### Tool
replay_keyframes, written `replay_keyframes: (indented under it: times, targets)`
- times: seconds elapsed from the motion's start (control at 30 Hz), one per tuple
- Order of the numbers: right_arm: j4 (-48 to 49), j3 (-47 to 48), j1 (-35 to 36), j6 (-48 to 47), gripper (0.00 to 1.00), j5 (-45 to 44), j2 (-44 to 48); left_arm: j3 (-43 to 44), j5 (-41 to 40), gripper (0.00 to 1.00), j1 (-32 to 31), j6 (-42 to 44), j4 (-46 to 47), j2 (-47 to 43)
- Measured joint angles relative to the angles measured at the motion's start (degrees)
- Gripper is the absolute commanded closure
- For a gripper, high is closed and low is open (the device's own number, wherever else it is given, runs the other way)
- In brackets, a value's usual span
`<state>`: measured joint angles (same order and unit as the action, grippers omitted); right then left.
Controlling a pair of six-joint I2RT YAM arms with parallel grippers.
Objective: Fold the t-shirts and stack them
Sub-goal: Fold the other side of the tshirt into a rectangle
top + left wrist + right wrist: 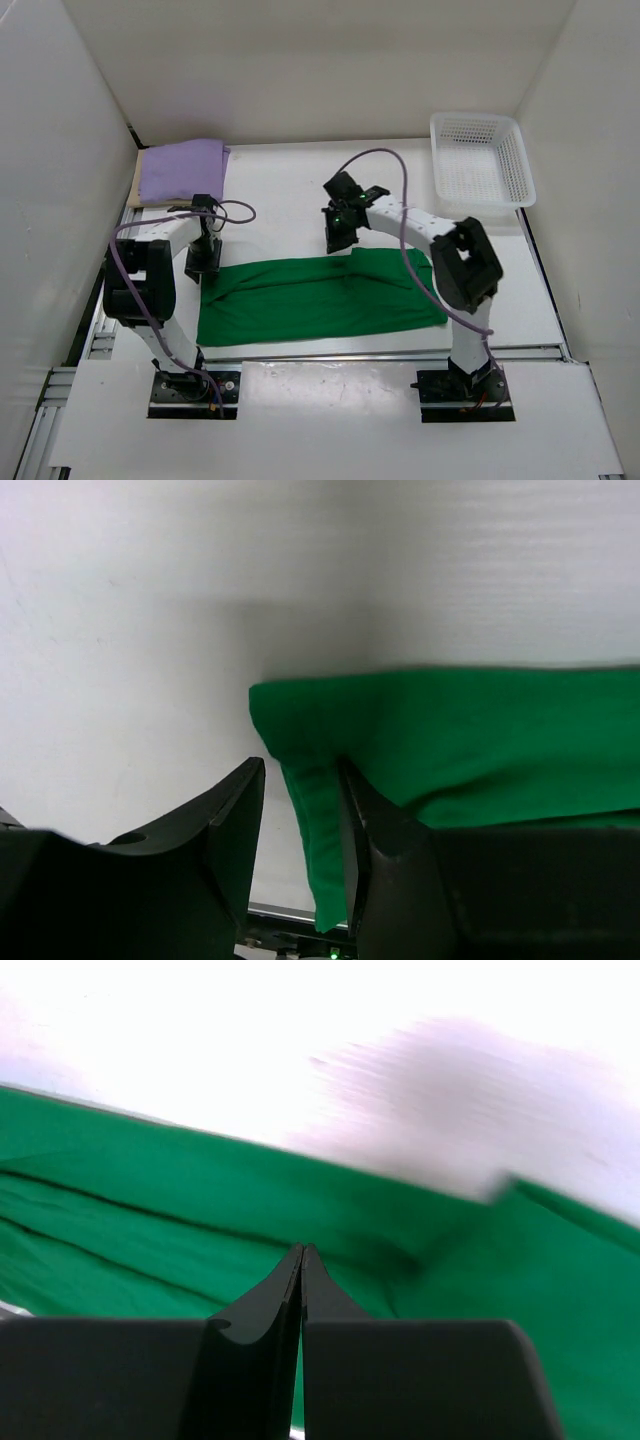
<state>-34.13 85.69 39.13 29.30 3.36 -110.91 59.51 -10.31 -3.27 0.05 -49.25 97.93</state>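
The light purple cloth t-shirt [183, 170] lies folded atop the tan cloth t-shirt [137, 190], far left — stacked. The bright green cloth t-shirt [320, 300], mid-table, is only a long band — left gripper [300, 775] part-open astride its end, right gripper [301, 1252] closed, seemingly empty.

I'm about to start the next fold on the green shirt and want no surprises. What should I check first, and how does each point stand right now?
1. Green t-shirt lies flat as a long band: ok.
2. Left gripper open, the shirt's corner between its fingers: ok.
3. Right gripper gripping cloth: no; jaws shut over the shirt, no fabric seen between them.
4. Purple t-shirt folded at the far left corner: ok.
5. White lattice basket apart from both arms: ok.
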Motion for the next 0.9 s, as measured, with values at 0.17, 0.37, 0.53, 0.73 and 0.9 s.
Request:
replay_keyframes:
  times: [0.17, 0.37, 0.53, 0.73, 0.9]
  targets:
    - [0.37, 5.99, 2.56, -0.37, 0.99, 4.11, -9.49, 1.86, 0.59, 0.55, 0.04, -0.02, 0.83, 0.72]
    - [0.81, 5.95, 5.09, -0.57, 0.99, 5.62, -10.93, 1.86, 0.96, 0.55, 0.04, -0.02, 1.79, 2.23]
    - [2.03, 0.92, 6.19, -0.81, 0.99, 6.25, -9.18, 2.12, 1.05, 0.55, 0.04, 0.00, 1.60, 2.99]
    - [4.72, -6.27, 6.62, -0.96, 0.99, 5.79, -4.50, 2.47, 0.79, 0.55, 0.04, 0.04, 1.38, 3.43]
    - [5.62, -10.34, 8.09, -1.05, 0.99, 2.99, -0.98, 2.62, 0.48, 0.55, 0.02, 0.04, 1.22, 3.63]
